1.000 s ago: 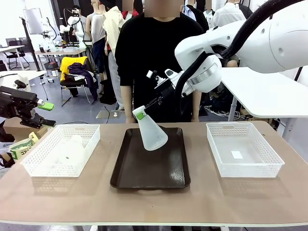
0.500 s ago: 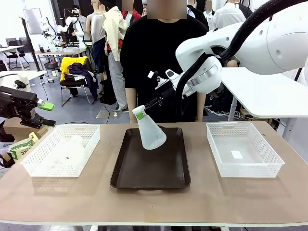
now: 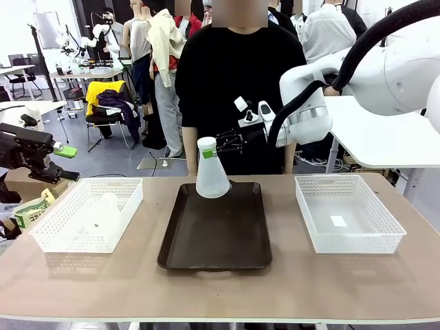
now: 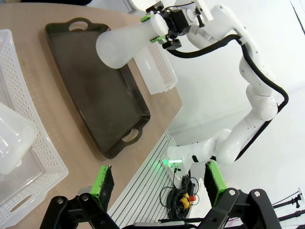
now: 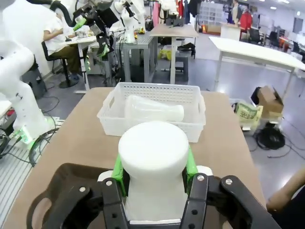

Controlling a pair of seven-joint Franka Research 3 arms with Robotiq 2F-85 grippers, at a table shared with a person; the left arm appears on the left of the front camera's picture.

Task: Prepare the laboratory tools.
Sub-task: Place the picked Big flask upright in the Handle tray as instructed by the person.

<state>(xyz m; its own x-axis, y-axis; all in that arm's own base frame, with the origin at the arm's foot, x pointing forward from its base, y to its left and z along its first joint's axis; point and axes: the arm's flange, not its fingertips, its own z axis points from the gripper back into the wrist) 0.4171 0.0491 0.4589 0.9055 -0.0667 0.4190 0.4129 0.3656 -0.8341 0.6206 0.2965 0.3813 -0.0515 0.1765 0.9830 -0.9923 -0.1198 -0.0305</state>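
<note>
Though the table [image 3: 220,292] carries little, tray [image 3: 216,240]: dead centre, bare.
Left basket [image 3: 51,237]: nine o'clock of tray, second flask [image 3: 103,210] lying inside.
Held flask [image 3: 212,180]: upright above tray's twelve o'clock end, seemingly not set down.
Right gripper [image 5: 153,167]: clamped on its neck.
Left gripper [image 4: 159,183]: fingers apart, holding nothing.
Progress: neither flask placed yet, I judge.

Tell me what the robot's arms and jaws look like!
The right arm is fat, round and white, with a silver ring and a thick black cable. Its jaws are black with green pads; the left gripper matches.
</note>
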